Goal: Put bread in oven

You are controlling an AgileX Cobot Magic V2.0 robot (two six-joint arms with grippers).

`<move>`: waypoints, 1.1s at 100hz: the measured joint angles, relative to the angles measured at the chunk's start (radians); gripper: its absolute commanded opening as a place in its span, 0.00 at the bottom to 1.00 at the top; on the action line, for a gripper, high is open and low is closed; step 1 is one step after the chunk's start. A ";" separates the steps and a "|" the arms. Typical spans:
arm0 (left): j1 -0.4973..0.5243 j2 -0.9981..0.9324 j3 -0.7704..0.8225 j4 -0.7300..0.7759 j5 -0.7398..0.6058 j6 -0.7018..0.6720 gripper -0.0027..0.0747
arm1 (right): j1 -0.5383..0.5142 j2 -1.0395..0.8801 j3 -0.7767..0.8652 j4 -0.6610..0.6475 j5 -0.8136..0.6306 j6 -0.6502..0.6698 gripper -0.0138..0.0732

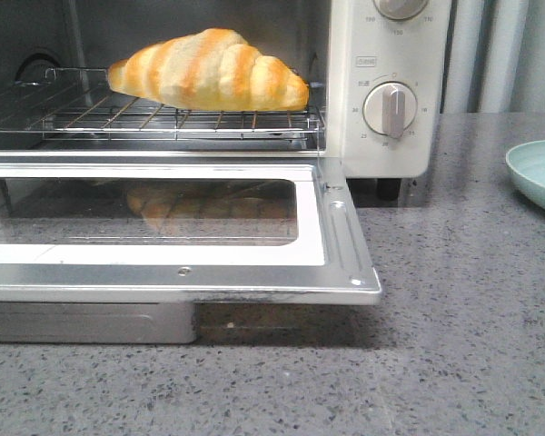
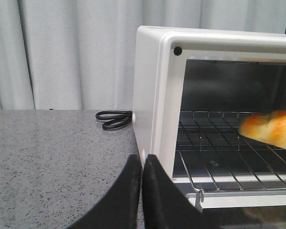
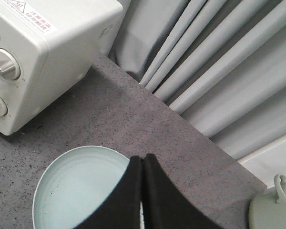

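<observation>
The bread (image 1: 209,71), a cream croissant roll with golden-orange stripes, lies on the wire rack (image 1: 91,113) inside the cream-white oven (image 1: 381,36). The oven's glass door (image 1: 182,232) hangs fully open and flat toward me. One end of the bread shows in the left wrist view (image 2: 271,130). My left gripper (image 2: 142,160) is shut and empty, just outside the oven's left front corner (image 2: 157,105). My right gripper (image 3: 142,160) is shut and empty, above the rim of a pale blue plate (image 3: 71,191). Neither gripper shows in the front view.
The pale blue plate (image 1: 538,173) sits on the grey speckled counter to the oven's right. A black power cord (image 2: 113,119) lies coiled behind the oven's left side. Grey curtains hang behind. A pale green object (image 3: 274,207) stands at the counter's far edge.
</observation>
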 measured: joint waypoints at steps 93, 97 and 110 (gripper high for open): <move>0.000 0.000 0.000 0.000 0.000 0.000 0.01 | -0.484 -0.150 0.376 0.559 -0.382 0.265 0.07; 0.000 0.000 0.000 0.000 0.000 0.000 0.01 | -0.534 -0.164 0.413 0.597 -0.413 0.265 0.07; 0.000 0.000 0.000 0.000 0.000 0.000 0.01 | -0.690 -0.206 0.533 0.690 -0.538 0.263 0.07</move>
